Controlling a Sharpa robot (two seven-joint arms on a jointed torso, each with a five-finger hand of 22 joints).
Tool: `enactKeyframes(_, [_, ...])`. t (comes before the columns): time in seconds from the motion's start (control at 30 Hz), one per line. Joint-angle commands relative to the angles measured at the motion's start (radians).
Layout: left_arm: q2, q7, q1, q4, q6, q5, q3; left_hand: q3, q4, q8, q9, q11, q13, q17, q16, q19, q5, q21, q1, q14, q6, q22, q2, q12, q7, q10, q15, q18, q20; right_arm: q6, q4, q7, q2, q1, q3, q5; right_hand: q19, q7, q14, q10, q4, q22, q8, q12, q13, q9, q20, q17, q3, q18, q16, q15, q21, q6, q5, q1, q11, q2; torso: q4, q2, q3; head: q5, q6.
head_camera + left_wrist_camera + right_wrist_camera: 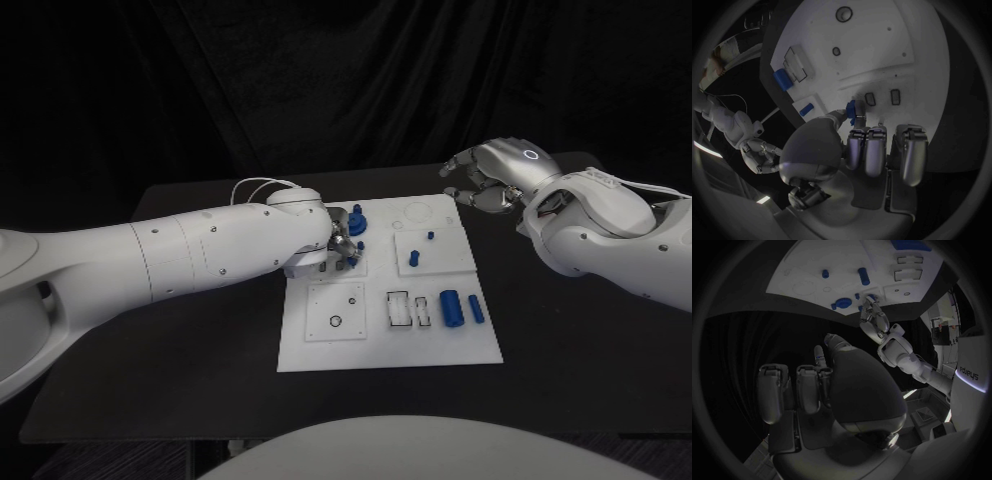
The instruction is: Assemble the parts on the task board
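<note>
- Small blue part (852,109) pinched in left hand (335,245) fingers (869,150), over the far-left area of the task board (447,345).
- Task board: flat white plate, mid-bench (577,350); blue cylinders (450,307) on its near-right.
- Right hand (490,180): fingers curled in, holding nothing, off the board's far-right corner.

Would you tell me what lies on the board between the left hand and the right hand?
In the head view, two small upright blue pegs stand on the task board between the left hand and the right hand; a round blue part and another small blue peg lie right beside the left hand.
</note>
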Motion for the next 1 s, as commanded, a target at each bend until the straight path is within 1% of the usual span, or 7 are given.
enactKeyframes(0.03, [-0.005,0.015,-0.002,0.009,-0.007,0.0,0.001,0.003,0.001,-0.006,0.0,-0.006,0.263,0.263,0.002,0.056,0.003,-0.004,-0.004,0.108,0.009,0.194,-0.009,0.003,-0.001,0.106,-0.007,0.004,-0.007,0.005,0.0,0.0,-0.002,-0.002,0.001,-0.003,0.078,0.003,0.085,0.068,0.007,0.244,0.001,-0.006,0.229,-0.001,0.006,0.202,0.0,0.006,-0.006,0.009,-0.006,0.007,0.005,-0.009,0.007,0.003,-0.0003,0.0,-0.0005,-0.001,0.0])
enactKeyframes(0.43, [-0.037,0.008,-0.004,0.04,-0.035,0.0,0.001,0.02,-0.001,-0.012,0.005,-0.006,0.263,0.263,0.002,0.054,-0.001,-0.006,-0.011,0.108,0.011,0.192,-0.012,0.003,0.0,0.106,-0.007,0.005,-0.008,0.004,0.0,0.001,-0.005,-0.002,0.001,-0.003,0.078,0.002,0.085,0.068,0.006,0.244,0.001,-0.006,0.229,-0.001,0.006,0.202,0.0,0.006,-0.007,0.009,-0.006,0.007,0.006,-0.008,0.007,0.002,-0.0013,0.001,-0.0007,0.004,0.0])
enactKeyframes(0.63, [-0.051,0.005,-0.006,0.046,-0.045,0.0,0.001,0.027,-0.001,-0.014,0.007,-0.006,0.263,0.263,0.002,0.053,-0.006,-0.007,-0.014,0.108,0.013,0.189,-0.014,0.003,0.0,0.106,-0.007,0.005,-0.008,0.004,0.0,0.002,-0.006,-0.002,0.001,-0.003,0.078,0.002,0.085,0.068,0.005,0.244,0.001,-0.006,0.228,-0.002,0.006,0.202,0.001,0.006,-0.006,0.009,-0.006,0.008,0.007,-0.006,0.007,0.002,0.0002,0.0,-0.0001,0.006,0.0])
enactKeyframes(0.77, [-0.06,0.002,-0.007,0.047,-0.049,0.0,0.0,0.034,-0.001,-0.017,0.009,-0.006,0.263,0.263,0.002,0.052,-0.011,-0.007,-0.018,0.108,0.014,0.188,-0.015,0.003,0.0,0.106,-0.007,0.006,-0.008,0.005,0.0,0.001,-0.008,-0.002,0.001,-0.003,0.078,0.002,0.085,0.068,0.005,0.244,0.001,-0.006,0.228,-0.002,0.006,0.202,0.001,0.006,-0.006,0.009,-0.006,0.008,0.007,-0.006,0.007,0.002,0.0022,0.0,0.0001,0.006,0.0])
enactKeyframes(1.0, [-0.073,-0.001,-0.009,0.049,-0.051,0.0,0.0,0.04,0.0,-0.022,0.011,-0.005,0.263,0.263,0.002,0.048,-0.02,-0.01,-0.024,0.108,0.015,0.182,-0.018,0.003,0.001,0.106,-0.007,0.007,-0.007,0.006,-0.001,0.001,-0.008,-0.003,0.001,-0.003,0.078,0.002,0.085,0.068,0.005,0.244,0.001,-0.006,0.228,-0.002,0.006,0.202,0.001,0.006,-0.006,0.009,-0.006,0.008,0.007,-0.006,0.007,0.002,0.0003,0.001,-0.0009,0.011,0.0])
